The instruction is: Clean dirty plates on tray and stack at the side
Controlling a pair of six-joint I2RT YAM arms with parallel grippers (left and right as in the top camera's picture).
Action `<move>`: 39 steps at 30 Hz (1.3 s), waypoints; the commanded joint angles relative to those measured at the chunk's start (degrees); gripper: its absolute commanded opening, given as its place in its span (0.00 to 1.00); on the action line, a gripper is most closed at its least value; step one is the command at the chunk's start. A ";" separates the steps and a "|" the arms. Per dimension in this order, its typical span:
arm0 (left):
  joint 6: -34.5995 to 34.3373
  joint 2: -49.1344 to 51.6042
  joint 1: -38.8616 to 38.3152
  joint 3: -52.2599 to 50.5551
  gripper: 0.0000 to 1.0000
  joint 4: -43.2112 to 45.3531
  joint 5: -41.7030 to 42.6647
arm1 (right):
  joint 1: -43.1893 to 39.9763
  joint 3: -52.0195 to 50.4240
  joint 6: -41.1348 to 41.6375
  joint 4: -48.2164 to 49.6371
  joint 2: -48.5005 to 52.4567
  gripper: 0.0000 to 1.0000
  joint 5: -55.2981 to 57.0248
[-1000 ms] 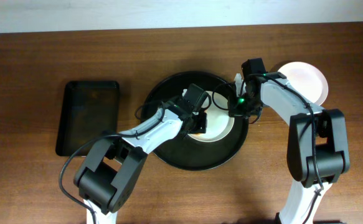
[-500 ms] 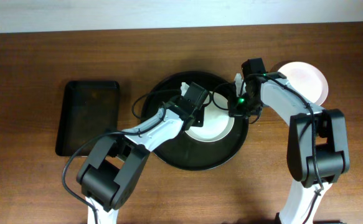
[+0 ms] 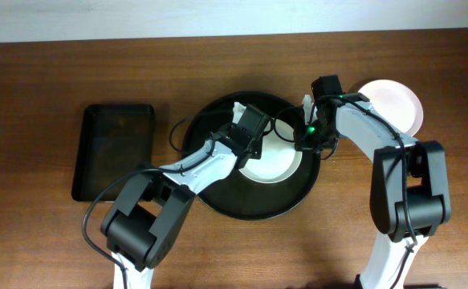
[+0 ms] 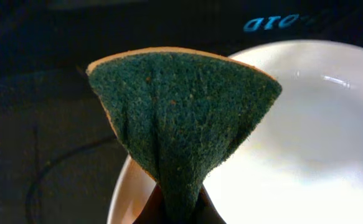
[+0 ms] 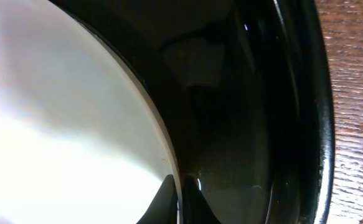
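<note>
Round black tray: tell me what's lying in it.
One cream plate lies in the tray. The left gripper holds a green sponge at its edge; the right gripper pinches its rim. Anything beneath the plate is hidden.

The far half of the round tray (image 3: pixel 258 202) is crowded. A plate (image 3: pixel 280 163) lies there, the left hand (image 3: pixel 248 132) hangs over the plate's left edge pinching a sponge (image 4: pixel 181 118), and the right hand (image 3: pixel 306 136) clamps the plate's right rim. The tray's near part is bare and open from above. Both arms slant in from the near side and block the tabletop (image 3: pixel 49 233) just beside the tray. A rectangular tray (image 3: pixel 113 152) sits well to the left, and a second plate (image 3: pixel 396 100) sits far right. The tabletop's far strip and near corners are open.
</note>
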 commanded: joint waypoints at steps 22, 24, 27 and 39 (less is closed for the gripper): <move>7.65 -5.86 1.57 3.13 0.00 0.00 7.41 | -0.11 -0.90 0.46 -0.44 -0.83 0.04 3.50; 7.54 -5.86 1.16 3.06 0.00 -2.75 13.05 | -0.11 -0.90 0.46 -0.42 -0.83 0.04 3.50; 4.59 -3.72 -0.17 1.44 0.00 -4.63 14.91 | -0.11 -0.90 0.46 -0.42 -0.83 0.04 3.48; 4.63 4.33 -0.96 0.96 0.00 -2.82 2.93 | -0.13 -0.90 0.44 -0.42 -0.83 0.04 3.50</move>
